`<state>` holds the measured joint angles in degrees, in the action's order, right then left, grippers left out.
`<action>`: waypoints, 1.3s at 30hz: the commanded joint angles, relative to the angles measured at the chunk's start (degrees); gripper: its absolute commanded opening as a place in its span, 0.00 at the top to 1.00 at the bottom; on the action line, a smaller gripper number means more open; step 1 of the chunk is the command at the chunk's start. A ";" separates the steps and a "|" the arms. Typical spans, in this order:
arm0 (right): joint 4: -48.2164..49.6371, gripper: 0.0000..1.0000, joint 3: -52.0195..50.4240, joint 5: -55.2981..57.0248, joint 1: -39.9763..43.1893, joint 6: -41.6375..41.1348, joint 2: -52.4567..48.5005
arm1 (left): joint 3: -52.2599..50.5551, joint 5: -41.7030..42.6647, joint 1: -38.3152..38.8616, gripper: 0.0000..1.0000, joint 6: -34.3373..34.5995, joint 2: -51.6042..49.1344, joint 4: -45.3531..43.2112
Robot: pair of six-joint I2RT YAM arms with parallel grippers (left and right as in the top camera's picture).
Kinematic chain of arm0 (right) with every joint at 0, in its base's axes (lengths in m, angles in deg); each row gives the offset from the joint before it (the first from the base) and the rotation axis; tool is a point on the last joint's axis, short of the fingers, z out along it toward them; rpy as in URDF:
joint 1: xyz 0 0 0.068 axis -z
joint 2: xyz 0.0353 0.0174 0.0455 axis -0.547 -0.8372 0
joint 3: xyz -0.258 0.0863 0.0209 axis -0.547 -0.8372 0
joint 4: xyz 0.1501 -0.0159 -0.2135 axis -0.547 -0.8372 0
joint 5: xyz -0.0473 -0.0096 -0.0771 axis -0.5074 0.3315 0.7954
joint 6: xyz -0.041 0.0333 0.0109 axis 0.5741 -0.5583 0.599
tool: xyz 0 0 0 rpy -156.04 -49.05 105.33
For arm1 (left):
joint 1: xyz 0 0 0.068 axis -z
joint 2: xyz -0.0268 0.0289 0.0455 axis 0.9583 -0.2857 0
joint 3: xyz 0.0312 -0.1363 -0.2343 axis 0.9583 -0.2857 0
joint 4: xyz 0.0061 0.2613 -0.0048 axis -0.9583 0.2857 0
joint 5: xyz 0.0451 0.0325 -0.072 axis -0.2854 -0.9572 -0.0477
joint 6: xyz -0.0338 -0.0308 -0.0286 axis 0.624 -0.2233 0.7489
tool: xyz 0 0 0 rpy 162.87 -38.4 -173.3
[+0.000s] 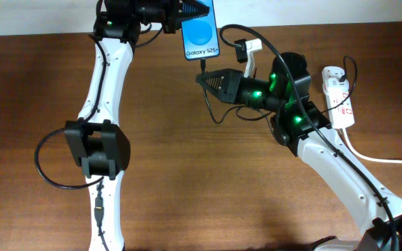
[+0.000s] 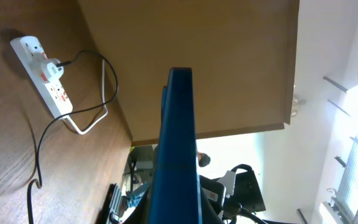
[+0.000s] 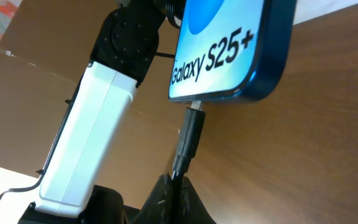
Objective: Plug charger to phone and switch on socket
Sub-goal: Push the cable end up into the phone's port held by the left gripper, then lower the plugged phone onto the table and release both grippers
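Note:
The phone (image 1: 201, 31), with a blue screen and "Galaxy S25+" text, is held above the table's far edge by my left gripper (image 1: 180, 12), which is shut on its upper part. It shows edge-on in the left wrist view (image 2: 178, 143) and large in the right wrist view (image 3: 229, 43). My right gripper (image 1: 206, 77) is shut on the charger cable just behind its black plug (image 3: 189, 134). The plug's metal tip meets the port in the phone's bottom edge, with a little metal still showing. The white socket (image 1: 339, 97) lies at the right.
The thin black cable (image 1: 215, 111) loops on the wooden table below my right gripper. It runs to an adapter plugged into the socket strip (image 2: 42, 74). A thick white cord (image 1: 375, 157) leaves the strip towards the right edge. The left arm's white links (image 1: 103, 90) stand at the left.

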<state>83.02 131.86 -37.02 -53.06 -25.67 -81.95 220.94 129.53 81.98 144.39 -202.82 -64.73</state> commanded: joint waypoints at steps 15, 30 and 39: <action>2.71 0.96 0.72 2.62 3.91 1.95 -2.08 | 1.07 2.03 2.56 1.00 -1.53 0.57 1.14; -13.53 0.43 0.72 -5.99 10.67 16.06 -2.08 | -3.78 1.97 -4.24 1.00 -39.39 0.44 26.56; -28.17 0.42 0.72 7.58 10.93 23.06 -2.08 | -30.95 -36.30 -3.96 1.00 -50.51 0.44 34.32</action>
<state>55.35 132.40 -30.77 -42.55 -3.68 -83.93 190.14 106.89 77.87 99.89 -203.48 -33.84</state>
